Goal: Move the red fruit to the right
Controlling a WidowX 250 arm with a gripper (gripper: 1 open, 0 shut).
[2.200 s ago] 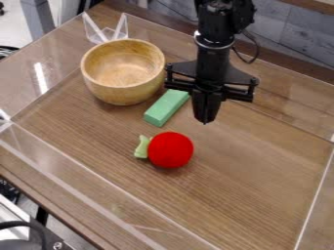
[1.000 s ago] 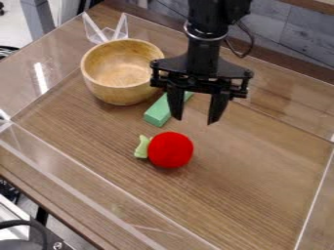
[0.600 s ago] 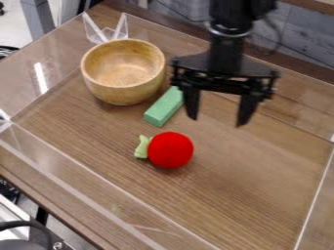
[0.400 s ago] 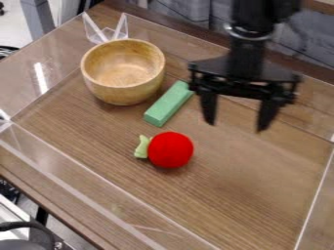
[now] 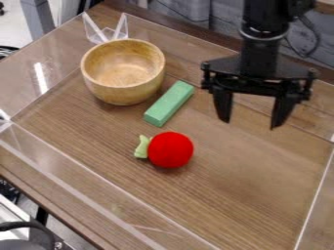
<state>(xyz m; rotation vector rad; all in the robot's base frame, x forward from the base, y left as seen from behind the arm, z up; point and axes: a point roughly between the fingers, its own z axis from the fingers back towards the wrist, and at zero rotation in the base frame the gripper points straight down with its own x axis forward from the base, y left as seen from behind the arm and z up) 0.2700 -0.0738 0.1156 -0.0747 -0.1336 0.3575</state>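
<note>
The red fruit (image 5: 170, 149), a small bright red ball with a green leafy cap on its left side, lies on the wooden table near the middle. My gripper (image 5: 253, 111) hangs above the table to the fruit's upper right, apart from it. Its two black fingers (image 5: 225, 105) point down and stand wide open with nothing between them.
A wooden bowl (image 5: 123, 70) sits at the back left. A light green rectangular block (image 5: 169, 102) lies between the bowl and the fruit. Clear plastic walls (image 5: 313, 210) ring the table surface. Bare wood stretches to the right of the fruit.
The gripper opened wide and moved right, from above the green block to the right side of the table. The fruit, block and bowl stayed put.
</note>
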